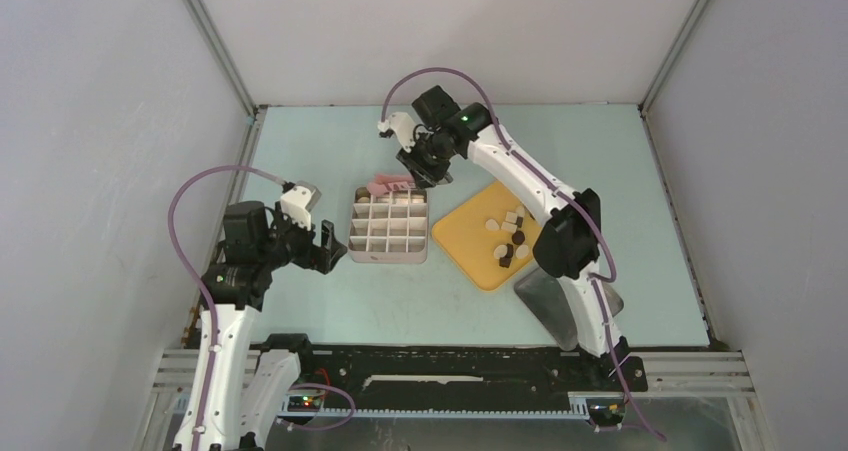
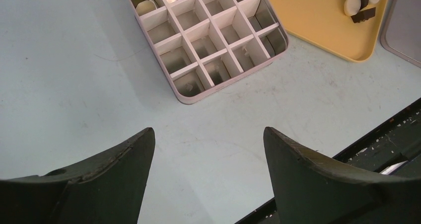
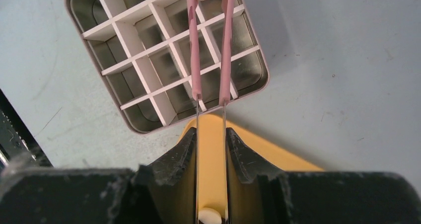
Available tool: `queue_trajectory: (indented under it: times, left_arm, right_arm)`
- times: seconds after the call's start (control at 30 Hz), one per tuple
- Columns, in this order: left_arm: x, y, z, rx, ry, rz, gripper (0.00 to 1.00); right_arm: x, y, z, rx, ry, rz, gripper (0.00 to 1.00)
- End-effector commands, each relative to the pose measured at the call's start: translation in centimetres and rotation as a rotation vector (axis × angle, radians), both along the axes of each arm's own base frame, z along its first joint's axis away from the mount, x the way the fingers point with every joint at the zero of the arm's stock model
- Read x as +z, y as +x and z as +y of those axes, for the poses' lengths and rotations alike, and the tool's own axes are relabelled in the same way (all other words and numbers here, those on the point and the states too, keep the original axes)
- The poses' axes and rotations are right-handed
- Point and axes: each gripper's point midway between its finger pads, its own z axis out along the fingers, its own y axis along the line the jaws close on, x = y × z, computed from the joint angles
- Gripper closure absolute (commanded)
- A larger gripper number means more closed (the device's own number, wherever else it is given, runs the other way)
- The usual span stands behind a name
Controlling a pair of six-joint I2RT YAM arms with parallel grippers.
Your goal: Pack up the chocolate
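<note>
We see a pale blue table (image 1: 300,171), white walls (image 1: 100,121), left gripper (image 2: 207,132) spread wide beside divided tin (image 2: 208,35), right gripper (image 3: 211,133) pinching pink tongs (image 3: 194,45) over it

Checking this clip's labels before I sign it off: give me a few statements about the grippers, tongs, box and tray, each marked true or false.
1. The right gripper is shut on the pink tongs. True.
2. The left gripper clamps the divided box. False: it is open and apart from the box, over the bare table beside it.
3. Chocolate pieces lie on the yellow tray. True.
4. Every cell of the box is filled. False: most cells are empty; the left wrist view shows one cream piece in a cell.
5. The tongs reach over the yellow tray. False: they reach over the box.
</note>
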Motion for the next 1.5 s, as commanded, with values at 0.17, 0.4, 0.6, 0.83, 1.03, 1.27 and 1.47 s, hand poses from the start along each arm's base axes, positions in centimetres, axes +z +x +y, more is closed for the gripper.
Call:
queue_trajectory:
  times: [0.17, 0.4, 0.6, 0.83, 1.03, 1.27, 1.47]
  left_arm:
    - [0.1, 0.0, 0.0, -0.001, -0.011, -0.008, 0.16]
    - [0.0, 0.1, -0.1, -0.004, -0.014, -0.001, 0.16]
    - [0.0, 0.3, -0.2, -0.008, -0.018, -0.003, 0.16]
    - [0.1, 0.4, -0.4, -0.019, -0.024, -0.006, 0.16]
    - [0.0, 0.5, -0.5, -0.023, -0.029, 0.003, 0.16]
    - [-0.3, 0.8, -0.5, -0.015, -0.036, 0.021, 0.16]
    - [-0.3, 0.8, -0.4, -0.013, -0.036, 0.023, 0.16]
  right_arm:
    - [0.1, 1.4, 1.5, -0.018, 0.018, -0.038, 0.71]
    - [0.9, 1.1, 1.3, -0.021, 0.044, -0.018, 0.66]
    - [2.9, 0.3, 0.2, -0.021, 0.060, -0.028, 0.67]
    - [5.4, -2.6, -7.4, -0.080, 0.007, -0.106, 0.74]
    - [3.3, -5.3, -16.4, -0.199, -0.093, -0.104, 0.76]
    - [0.1, -6.0, -22.4, -0.335, -0.125, -0.014, 0.66]
    - [-2.0, -4.9, -23.7, -0.359, -0.175, 0.027, 0.65]
